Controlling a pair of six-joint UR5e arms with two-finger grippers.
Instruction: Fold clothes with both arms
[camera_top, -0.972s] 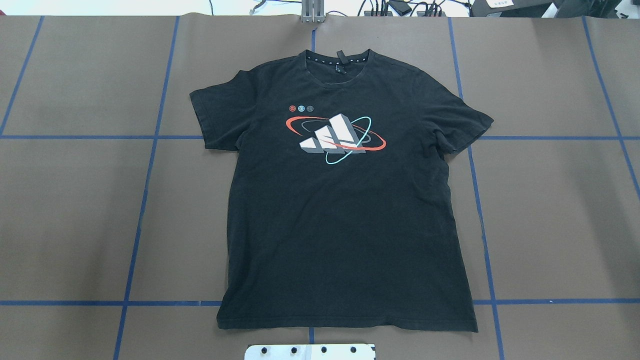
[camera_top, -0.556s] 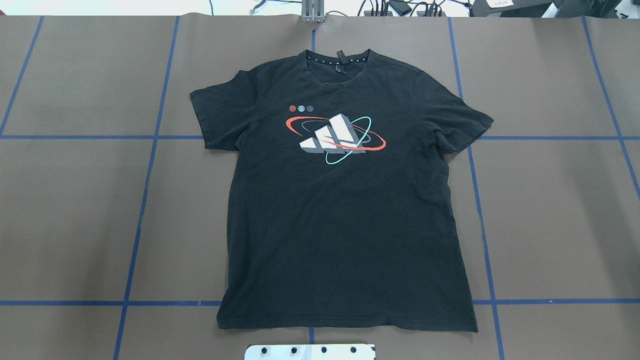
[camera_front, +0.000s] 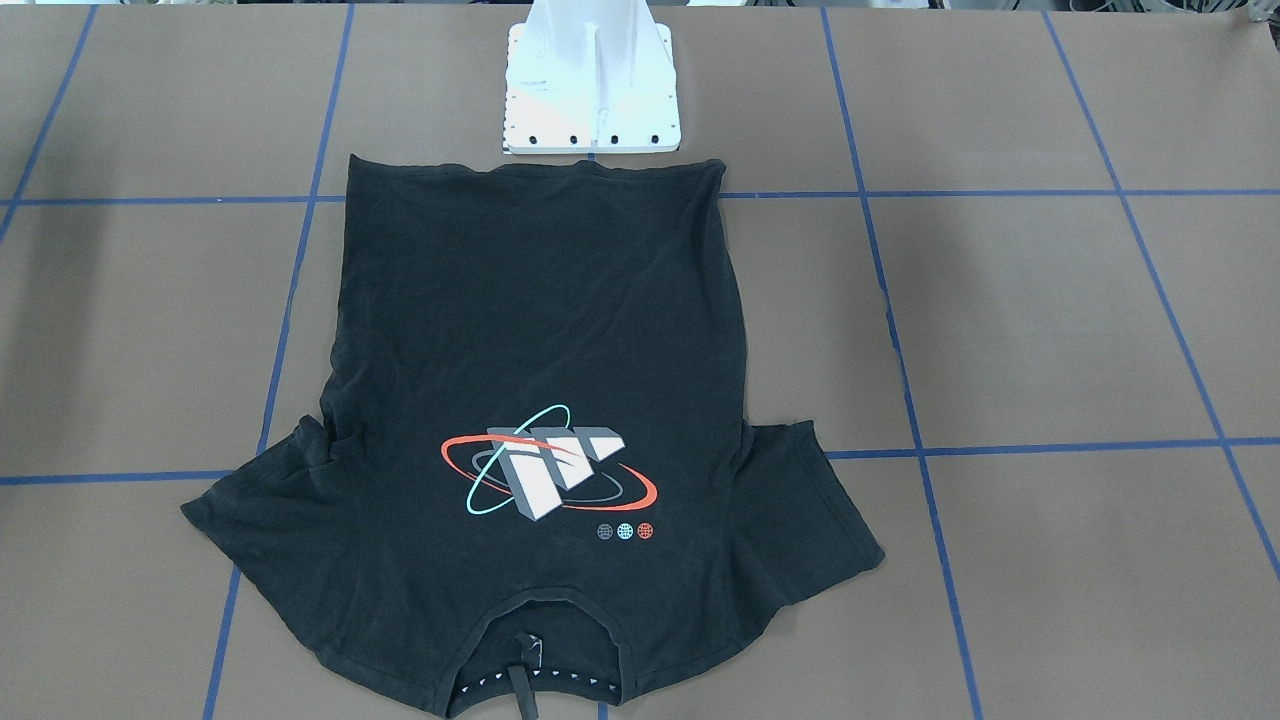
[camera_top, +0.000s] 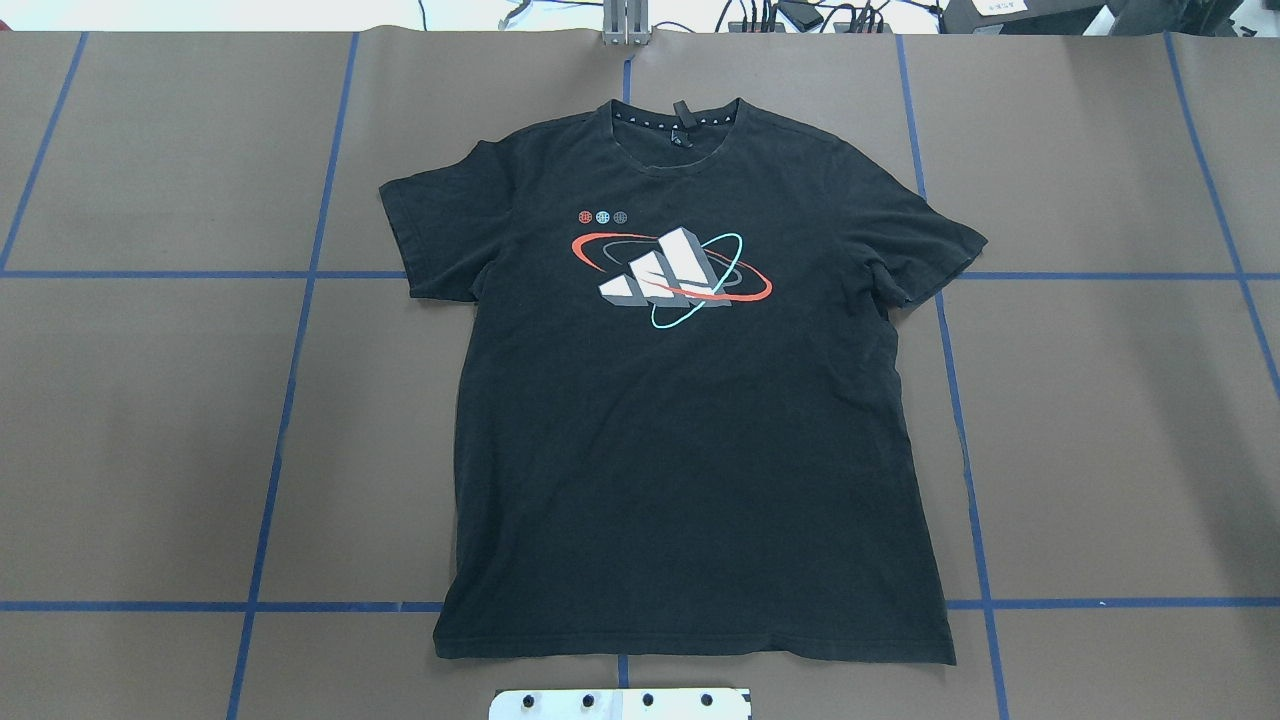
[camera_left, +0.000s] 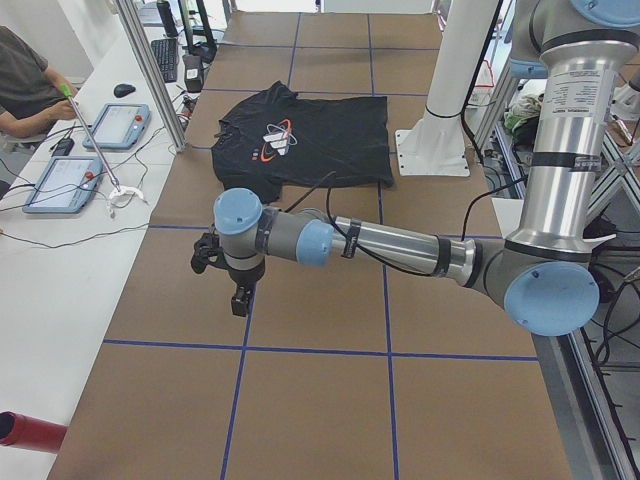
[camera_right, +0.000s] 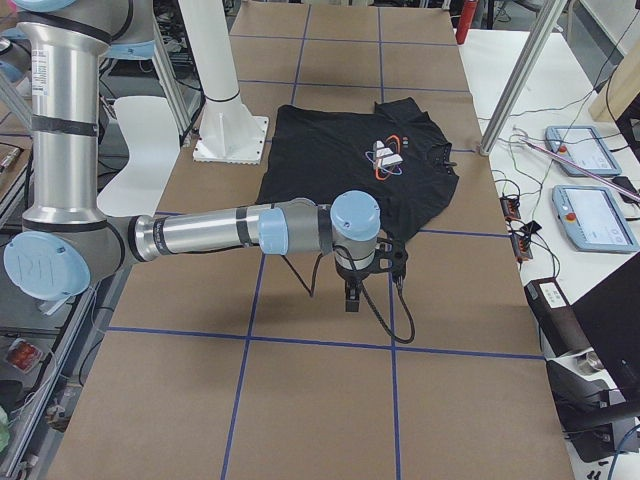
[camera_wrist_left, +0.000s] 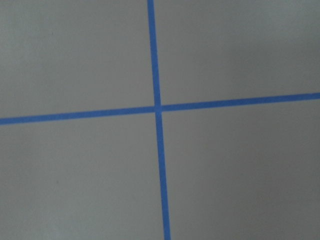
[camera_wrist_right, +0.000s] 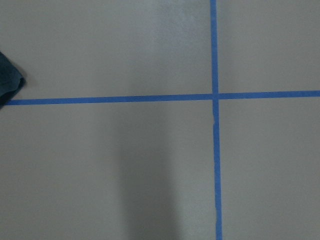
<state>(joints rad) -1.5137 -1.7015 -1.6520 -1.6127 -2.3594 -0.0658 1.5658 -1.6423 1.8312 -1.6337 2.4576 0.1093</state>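
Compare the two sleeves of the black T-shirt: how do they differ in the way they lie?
The left-side sleeve stops short of its nearest lengthwise tape line; the right-side sleeve covers one. The right-side sleeve is creased at the underarm; the left-side looks smoother. Both lie spread flat.

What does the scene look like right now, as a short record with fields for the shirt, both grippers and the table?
shirt: black T-shirt, spread flat, unfolded, graphic facing up
left gripper: above bare table beside the shirt, not touching it; open or shut cannot be told
right gripper: above the table on the opposite side, clear of the shirt; cannot be told
table: brown, blue tape grid
pedestal: white, at the hem end
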